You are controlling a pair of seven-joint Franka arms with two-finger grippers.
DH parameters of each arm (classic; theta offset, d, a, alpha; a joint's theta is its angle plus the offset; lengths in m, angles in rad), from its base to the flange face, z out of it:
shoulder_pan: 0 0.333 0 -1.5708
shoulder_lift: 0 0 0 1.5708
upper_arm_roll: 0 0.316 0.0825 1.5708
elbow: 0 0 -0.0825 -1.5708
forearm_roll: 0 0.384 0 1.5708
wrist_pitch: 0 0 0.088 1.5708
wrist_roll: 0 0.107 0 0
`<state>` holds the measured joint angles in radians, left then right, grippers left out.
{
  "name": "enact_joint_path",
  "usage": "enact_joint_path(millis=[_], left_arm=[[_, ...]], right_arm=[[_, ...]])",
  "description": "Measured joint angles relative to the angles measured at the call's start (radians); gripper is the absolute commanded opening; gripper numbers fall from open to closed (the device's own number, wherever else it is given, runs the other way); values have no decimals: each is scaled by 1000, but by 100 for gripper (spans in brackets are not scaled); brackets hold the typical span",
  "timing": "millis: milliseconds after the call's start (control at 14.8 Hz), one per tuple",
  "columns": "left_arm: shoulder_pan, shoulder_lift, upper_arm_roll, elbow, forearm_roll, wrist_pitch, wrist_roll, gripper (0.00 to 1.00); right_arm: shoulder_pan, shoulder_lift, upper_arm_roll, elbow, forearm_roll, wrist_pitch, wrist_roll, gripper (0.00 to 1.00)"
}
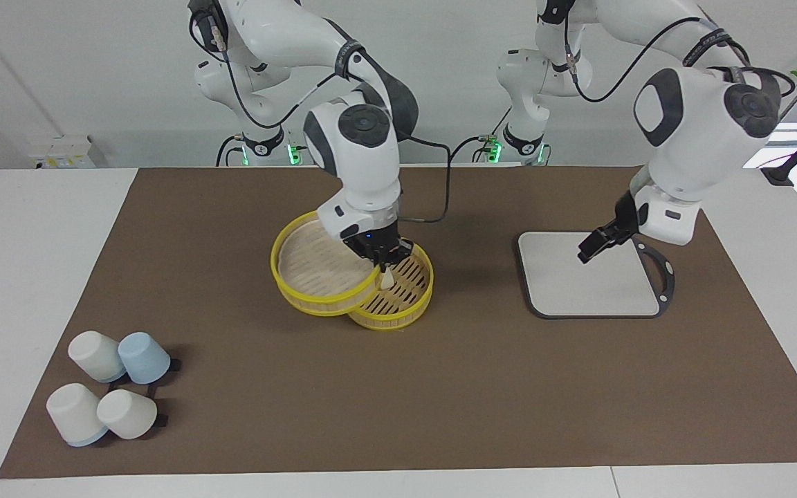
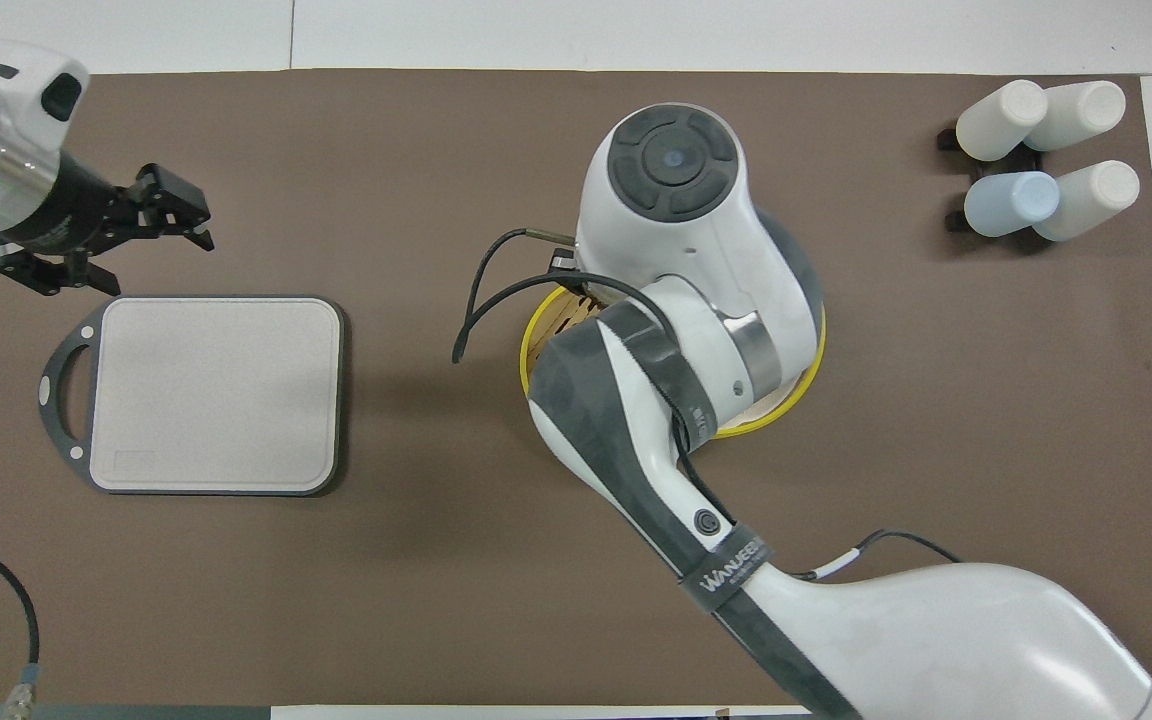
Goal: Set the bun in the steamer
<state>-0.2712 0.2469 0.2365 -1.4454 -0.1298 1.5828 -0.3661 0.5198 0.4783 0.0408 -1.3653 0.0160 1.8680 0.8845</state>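
Note:
The steamer's lower tier [image 1: 398, 315] stands mid-table, its yellow rim and slatted floor partly showing. The bun [image 1: 387, 279], a small cream lump, lies on those slats. My right gripper [image 1: 383, 261] is shut on the rim of a second yellow-rimmed tier [image 1: 315, 266] and holds it tilted, overlapping the lower tier just above the bun. In the overhead view the right arm hides the bun and the gripper; only bits of yellow rim [image 2: 786, 410] show. My left gripper [image 1: 591, 247] [image 2: 176, 212] hangs open and empty over the grey board.
A flat grey board [image 1: 578, 290] [image 2: 216, 400] with a black handle lies toward the left arm's end of the table. Several white and blue cups [image 1: 108, 384] [image 2: 1036, 150] stand upside down at the right arm's end, farther from the robots.

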Motion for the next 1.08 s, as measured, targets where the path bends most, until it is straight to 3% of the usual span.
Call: enact_joint_path(millis=[338, 473, 609, 744, 1082], left_arm=[[110, -87, -1, -25, 27, -108, 271, 100], [148, -147, -10, -85, 27, -115, 308, 100], [207, -193, -85, -140, 27, -115, 316, 100], [257, -210, -157, -164, 30, -115, 320, 100], [267, -235, -172, -193, 79, -107, 374, 100]], right_arm=[[50, 55, -1, 3, 0, 66, 78, 0], [57, 72, -2, 3, 0, 76, 90, 0], [58, 79, -2, 5, 0, 79, 91, 0], [74, 82, -2, 6, 0, 79, 93, 0], [113, 93, -3, 10, 0, 104, 130, 0]])
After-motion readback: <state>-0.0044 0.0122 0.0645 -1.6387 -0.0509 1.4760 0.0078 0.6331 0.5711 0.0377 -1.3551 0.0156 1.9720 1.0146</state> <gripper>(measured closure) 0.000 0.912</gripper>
